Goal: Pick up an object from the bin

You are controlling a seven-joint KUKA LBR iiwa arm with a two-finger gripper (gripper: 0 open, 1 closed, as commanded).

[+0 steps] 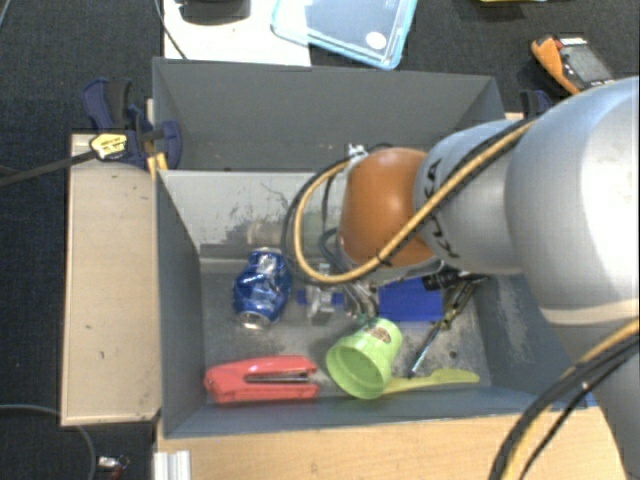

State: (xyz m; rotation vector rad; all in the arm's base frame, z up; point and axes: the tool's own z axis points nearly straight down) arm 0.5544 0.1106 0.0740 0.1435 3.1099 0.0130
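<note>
My gripper (333,300) hangs low in the middle of the bin, mostly covered from above by the arm. It sits between a crushed blue drink can (262,287) on its left and a flat blue box (412,300) on its right. Just in front of it lies a light green plastic cup (366,358) on its side, mouth toward the bin's front. The gripper's lower end is close above the cup's base; whether it touches the cup is hidden.
A red stapler (262,380) lies along the front wall at the left. A thin dark pen-like stick (432,335) and a yellow-green strip (445,377) lie at the front right. The arm covers the bin's right and back.
</note>
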